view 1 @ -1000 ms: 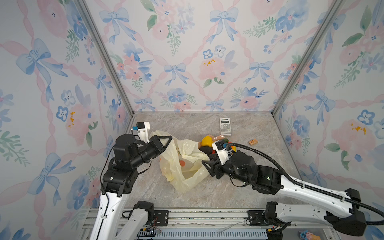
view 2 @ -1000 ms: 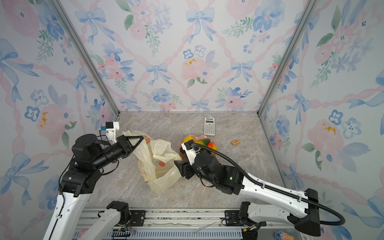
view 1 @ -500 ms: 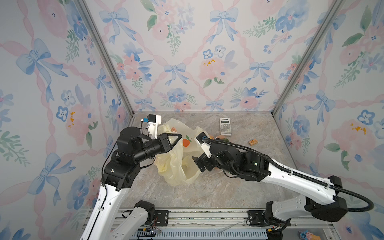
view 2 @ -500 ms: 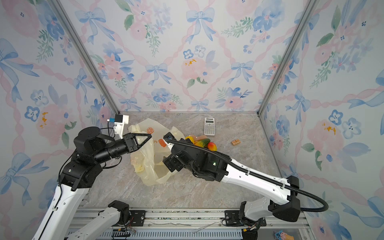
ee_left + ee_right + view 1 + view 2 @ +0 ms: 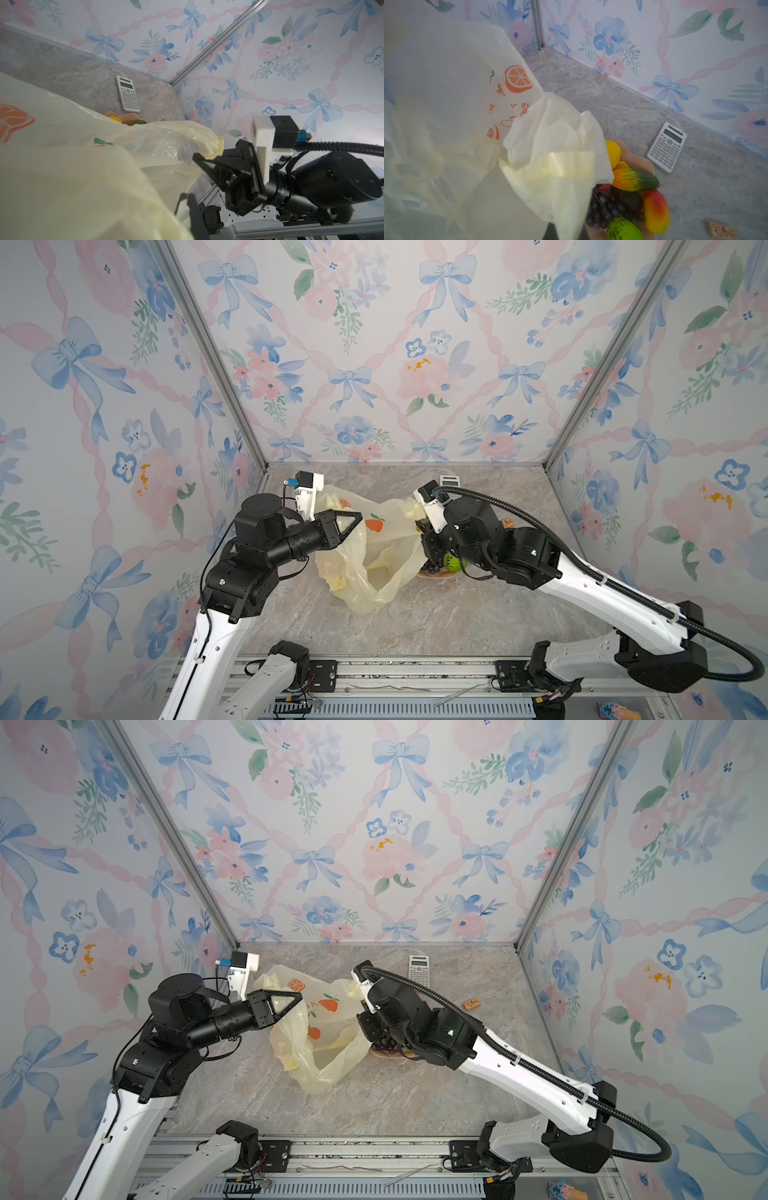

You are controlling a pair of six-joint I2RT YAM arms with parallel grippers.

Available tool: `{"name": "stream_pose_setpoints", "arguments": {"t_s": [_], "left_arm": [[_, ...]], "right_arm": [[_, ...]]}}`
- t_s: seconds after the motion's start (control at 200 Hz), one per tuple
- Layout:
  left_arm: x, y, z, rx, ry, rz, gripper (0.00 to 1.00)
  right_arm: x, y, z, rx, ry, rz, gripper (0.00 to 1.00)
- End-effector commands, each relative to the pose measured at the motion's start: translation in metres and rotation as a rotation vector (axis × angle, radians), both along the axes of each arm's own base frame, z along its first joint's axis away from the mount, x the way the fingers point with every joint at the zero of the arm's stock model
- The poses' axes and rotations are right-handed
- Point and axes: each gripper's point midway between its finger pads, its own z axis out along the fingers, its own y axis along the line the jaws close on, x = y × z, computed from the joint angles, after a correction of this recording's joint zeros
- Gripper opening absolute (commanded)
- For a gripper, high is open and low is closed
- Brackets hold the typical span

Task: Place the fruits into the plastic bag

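Your left pincer (image 5: 355,516) is clamped shut on the near-left rim of the plastic bag (image 5: 376,560), which hangs open over the middle of the counter (image 5: 415,626), its bottom resting there. Your right pincer (image 5: 196,161) is pinched closed on the bag's opposite handle. The fruits (image 5: 633,195) are heaped on the pink plate (image 5: 646,164), touching the bag's right-edge side
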Motion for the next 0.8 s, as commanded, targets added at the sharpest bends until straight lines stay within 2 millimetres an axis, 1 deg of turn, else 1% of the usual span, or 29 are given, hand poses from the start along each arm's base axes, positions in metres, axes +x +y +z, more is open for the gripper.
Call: {"name": "stream_pose_setpoints", "arguments": {"t_s": [0.0, 0.08, 0.175, 0.27, 0.375, 0.42, 0.47, 0.525, 0.545, 0.555, 0.58, 0.59, 0.61, 0.615, 0.62, 0.63, 0.635, 0.67, 0.68, 0.69, 0.71, 0.72, 0.725, 0.75, 0.77, 0.775, 0.78, 0.785, 0.795], "left_arm": [[0.001, 0.014, -0.019, 0.144, 0.046, 0.054, 0.00], [0.006, 0.028, -0.039, 0.276, 0.102, 0.105, 0.00], [0.004, 0.048, -0.053, 0.401, 0.140, 0.167, 0.00], [-0.001, 0.064, -0.055, 0.492, 0.162, 0.205, 0.00], [0.002, 0.067, -0.040, 0.510, 0.146, 0.218, 0.00], [0.010, 0.064, -0.034, 0.505, 0.143, 0.219, 0.00], [0.025, 0.060, -0.026, 0.506, 0.140, 0.221, 0.00], [0.052, 0.057, -0.017, 0.526, 0.125, 0.239, 0.00], [0.065, 0.058, -0.012, 0.538, 0.119, 0.254, 0.00], [0.072, 0.058, -0.009, 0.543, 0.113, 0.263, 0.00], [0.091, 0.060, -0.002, 0.551, 0.104, 0.285, 0.00], [0.099, 0.060, 0.002, 0.553, 0.097, 0.294, 0.00], [0.114, 0.061, 0.012, 0.551, 0.079, 0.315, 0.00], [0.118, 0.061, 0.011, 0.556, 0.083, 0.320, 0.00], [0.121, 0.061, 0.016, 0.552, 0.072, 0.326, 0.00], [0.128, 0.060, 0.024, 0.547, 0.055, 0.335, 0.00], [0.129, 0.061, 0.030, 0.540, 0.040, 0.341, 0.00], [0.152, 0.054, 0.056, 0.496, -0.013, 0.359, 0.00], [0.157, 0.053, 0.065, 0.478, -0.034, 0.362, 0.00], [0.161, 0.050, 0.075, 0.455, -0.056, 0.366, 0.00], [0.168, 0.047, 0.096, 0.409, -0.106, 0.375, 0.00], [0.173, 0.044, 0.099, 0.396, -0.114, 0.374, 0.00], [0.172, 0.043, 0.109, 0.379, -0.139, 0.378, 0.00], [0.171, 0.040, 0.141, 0.305, -0.222, 0.388, 0.00], [0.169, 0.038, 0.163, 0.245, -0.282, 0.386, 0.00], [0.168, 0.038, 0.168, 0.230, -0.295, 0.386, 0.00], [0.167, 0.037, 0.173, 0.217, -0.308, 0.385, 0.00], [0.166, 0.037, 0.178, 0.202, -0.323, 0.384, 0.00], [0.163, 0.036, 0.188, 0.174, -0.351, 0.382, 0.00]], "right_arm": [[0.011, -0.012, 0.015, 0.225, 0.155, -0.021, 0.00], [0.027, -0.022, 0.015, 0.311, 0.251, -0.049, 0.00], [0.036, -0.025, 0.025, 0.363, 0.254, -0.047, 0.00], [0.037, -0.016, 0.032, 0.386, 0.244, -0.002, 0.00], [0.039, 0.003, 0.034, 0.420, 0.259, 0.067, 0.00], [0.045, 0.011, 0.036, 0.428, 0.264, 0.076, 0.00], [0.057, 0.021, 0.036, 0.434, 0.272, 0.079, 0.00], [0.078, 0.033, 0.040, 0.438, 0.262, 0.084, 0.00], [0.088, 0.037, 0.047, 0.448, 0.244, 0.089, 0.00], [0.094, 0.038, 0.047, 0.448, 0.239, 0.088, 0.00], [0.108, 0.041, 0.059, 0.459, 0.199, 0.085, 0.00], [0.112, 0.040, 0.068, 0.465, 0.173, 0.085, 0.00], [0.128, 0.044, 0.070, 0.451, 0.143, 0.076, 0.00], [0.130, 0.043, 0.071, 0.447, 0.134, 0.074, 0.00], [0.133, 0.044, 0.075, 0.447, 0.121, 0.073, 0.00], [0.141, 0.046, 0.072, 0.438, 0.116, 0.065, 0.00], [0.142, 0.046, 0.080, 0.444, 0.097, 0.069, 0.00], [0.157, 0.044, 0.106, 0.444, 0.012, 0.061, 0.00], [0.158, 0.042, 0.118, 0.450, -0.016, 0.061, 0.00], [0.162, 0.043, 0.119, 0.447, -0.024, 0.058, 0.00], [0.164, 0.042, 0.141, 0.470, -0.069, 0.066, 0.00], [0.165, 0.041, 0.147, 0.475, -0.080, 0.068, 0.00], [0.164, 0.040, 0.154, 0.485, -0.094, 0.072, 0.00], [0.160, 0.037, 0.183, 0.526, -0.151, 0.092, 0.00], [0.155, 0.034, 0.204, 0.555, -0.197, 0.107, 0.00], [0.155, 0.034, 0.206, 0.557, -0.201, 0.111, 0.00], [0.149, 0.032, 0.219, 0.576, -0.230, 0.122, 0.00], [0.149, 0.032, 0.219, 0.576, -0.230, 0.122, 0.00], [0.144, 0.029, 0.231, 0.591, -0.258, 0.132, 0.00]]}}
